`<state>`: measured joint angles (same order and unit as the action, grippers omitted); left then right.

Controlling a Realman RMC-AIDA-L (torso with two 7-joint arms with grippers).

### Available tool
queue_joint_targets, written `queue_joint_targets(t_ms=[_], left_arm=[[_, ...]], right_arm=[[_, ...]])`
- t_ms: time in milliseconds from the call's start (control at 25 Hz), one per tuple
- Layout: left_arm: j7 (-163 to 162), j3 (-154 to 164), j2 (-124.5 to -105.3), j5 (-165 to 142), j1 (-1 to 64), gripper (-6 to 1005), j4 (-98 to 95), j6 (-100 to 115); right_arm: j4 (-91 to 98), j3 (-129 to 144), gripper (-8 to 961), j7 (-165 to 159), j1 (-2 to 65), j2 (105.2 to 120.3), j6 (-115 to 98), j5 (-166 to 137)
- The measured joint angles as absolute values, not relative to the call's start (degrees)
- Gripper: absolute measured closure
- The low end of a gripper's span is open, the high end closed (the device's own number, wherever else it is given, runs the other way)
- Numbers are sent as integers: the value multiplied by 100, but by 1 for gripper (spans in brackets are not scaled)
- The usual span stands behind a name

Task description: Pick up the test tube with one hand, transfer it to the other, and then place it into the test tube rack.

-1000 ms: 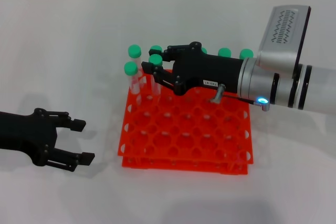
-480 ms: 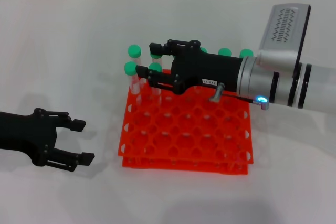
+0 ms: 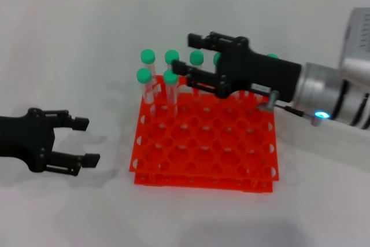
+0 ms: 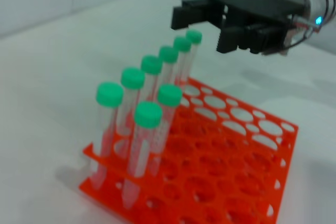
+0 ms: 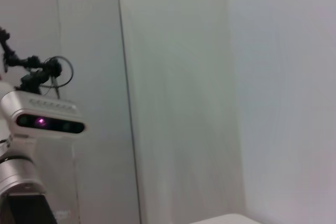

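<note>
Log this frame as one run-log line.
right end effector: open, above rack | left end effector: open, parked | tube: racked

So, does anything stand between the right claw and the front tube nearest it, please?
Nothing visible does. The right claw hangs open above the test tube rack; the test tube stands just beyond its fingertips, only air between. The left claw sits open aside.

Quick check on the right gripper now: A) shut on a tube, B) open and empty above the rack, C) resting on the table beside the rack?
B: the right gripper has its fingers spread with nothing between them, above the back of the test tube rack.
</note>
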<state>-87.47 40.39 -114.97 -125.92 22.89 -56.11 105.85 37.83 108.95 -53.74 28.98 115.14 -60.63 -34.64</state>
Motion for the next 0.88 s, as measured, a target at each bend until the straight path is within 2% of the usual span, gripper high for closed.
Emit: queue_joint_targets(t_ms=[160,400,560,600,880], left_arm=[[-8719,3949,-11499,-12296,2243,117,-5551,10587],[-8770,3899,-11566,-11830,2171,118,-5521,10554],[-8798,3722,-11634,-11618,2118,117,-5519,10571],[-8803,3601,-11694,-11414,2064,117,-5495,10589],[-8803,3582,-11758,-10882,1983,117,-5254,10602]], right_arm=[[3839,10343,336,-5629,2648,11440,-6315,-3907],[4283,9194,338,-6737,2296,11181,-6699,-5553],[4558,8326,339,-7336,2080,11063,-7198,-6669],[4617,8091,340,-7474,2042,11048,-7371,-6990],[4889,6586,343,-7942,1900,11019,-8531,-8590]])
